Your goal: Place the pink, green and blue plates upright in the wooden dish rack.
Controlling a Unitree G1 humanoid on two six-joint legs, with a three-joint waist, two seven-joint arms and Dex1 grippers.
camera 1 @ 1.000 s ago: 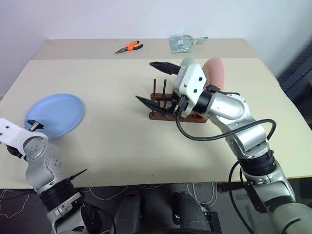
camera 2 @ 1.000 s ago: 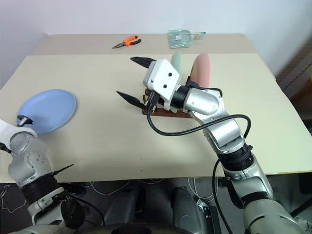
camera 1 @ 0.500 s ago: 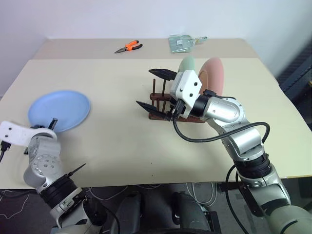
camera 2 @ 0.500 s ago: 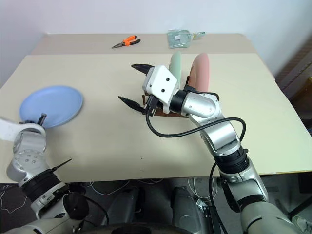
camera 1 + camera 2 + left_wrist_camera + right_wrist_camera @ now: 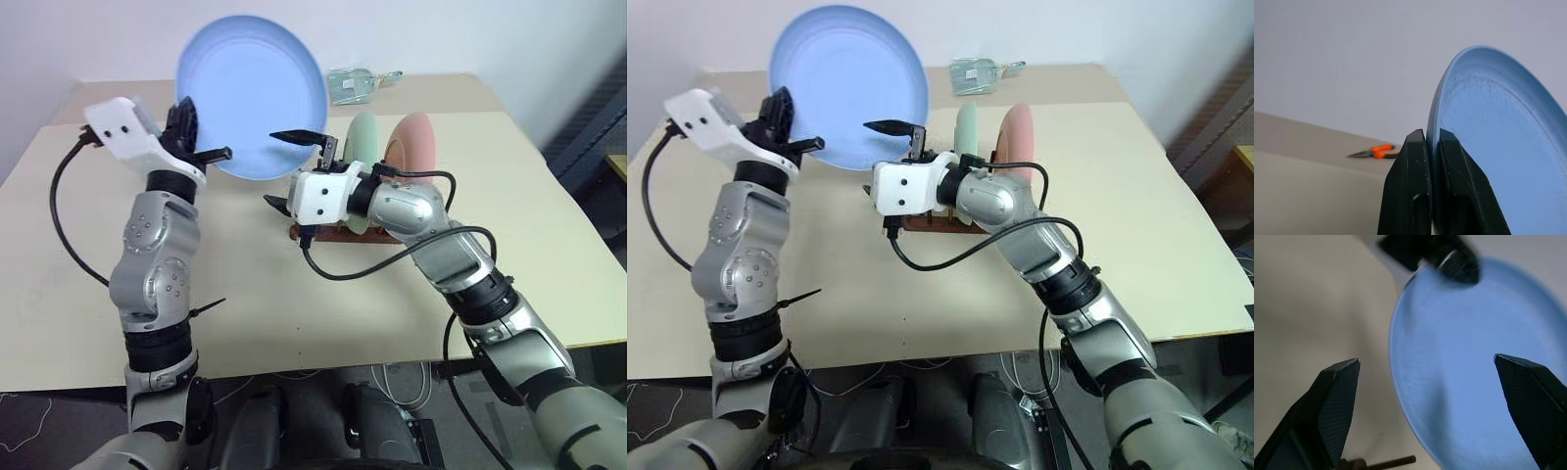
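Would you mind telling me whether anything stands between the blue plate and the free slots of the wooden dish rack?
Yes: the right tool, open, hangs between the blue plate, clamped in the left tool, and the wooden dish rack. The green plate and pink plate already fill its far slots.

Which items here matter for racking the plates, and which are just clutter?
For the job:
- blue plate, clamped in the left pincer
- green plate and pink plate, upright in the wooden dish rack
- right pincer, open

Lying about:
- orange pliers
- clear packet at the table's far edge
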